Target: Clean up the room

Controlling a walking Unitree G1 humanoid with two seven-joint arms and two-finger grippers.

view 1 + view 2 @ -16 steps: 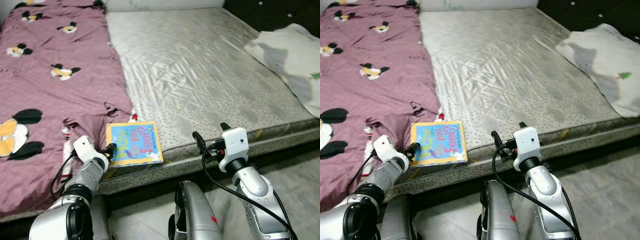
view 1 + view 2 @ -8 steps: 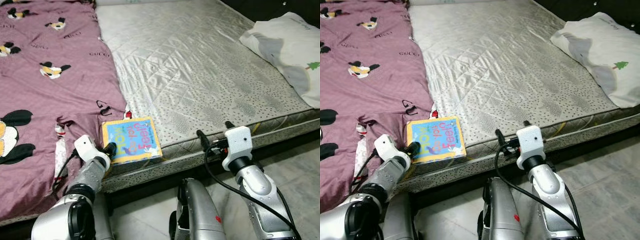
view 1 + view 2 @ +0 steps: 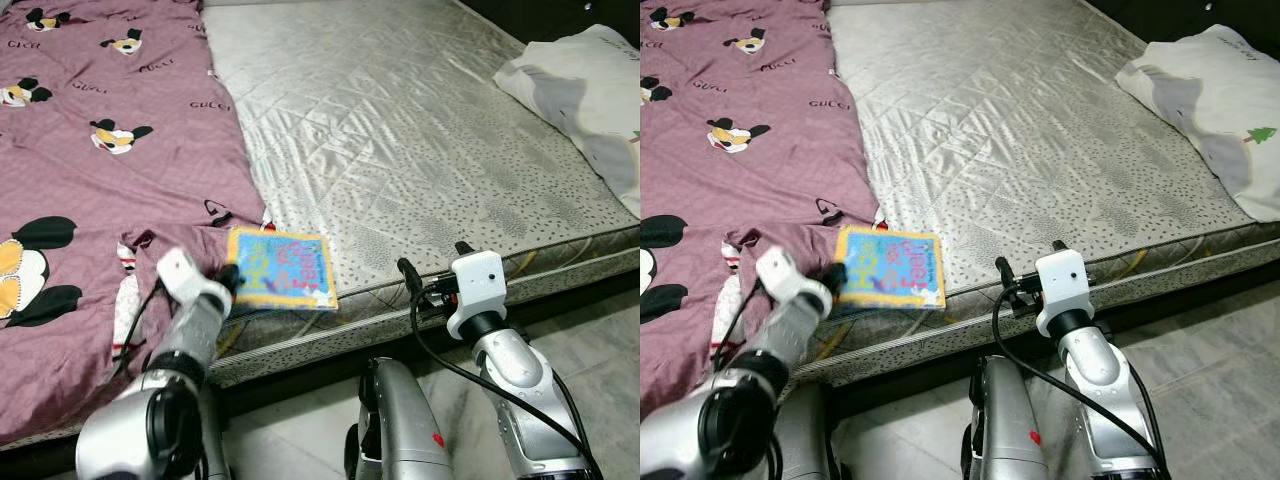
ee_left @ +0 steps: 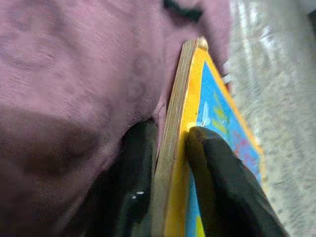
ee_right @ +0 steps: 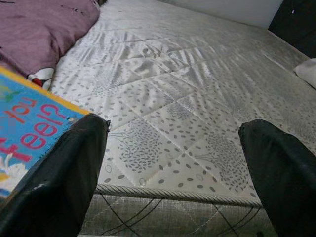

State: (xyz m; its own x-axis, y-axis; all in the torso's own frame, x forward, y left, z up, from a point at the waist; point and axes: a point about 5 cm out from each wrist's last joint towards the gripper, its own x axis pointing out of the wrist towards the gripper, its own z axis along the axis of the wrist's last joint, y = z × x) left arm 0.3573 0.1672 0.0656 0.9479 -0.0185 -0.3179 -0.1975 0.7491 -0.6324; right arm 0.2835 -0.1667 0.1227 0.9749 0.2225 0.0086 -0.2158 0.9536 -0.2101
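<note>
Pinching the near-left edge of the square, yellow-bordered blue picture book (image 3: 281, 269), the left end effector (image 3: 229, 279) has one black finger (image 4: 217, 173) on the printed cover and the other under the board, as the left wrist view shows from close in. The book sits at the front edge of the bare grey quilted mattress (image 3: 400, 130), just beside the hem of the mauve cartoon-print bedsheet (image 3: 90, 190) that covers the robot's left part of the bed. Its near side looks raised and blurred, so it seems to be coming off the mattress, though I cannot tell how far.

From the left end effector the book extends away toward the robot's right and slightly forward; being roughly square it has no marked long axis, and its flat face is what matters for carrying it level. The right end effector (image 3: 1025, 282) hovers at the mattress's front rim with its fingers spread wide and nothing between them, the book's right edge just off to its left. The left arm is clearly the nearer and already has the grip. A white pillow (image 3: 1210, 110) lies well apart on the far right.
</note>
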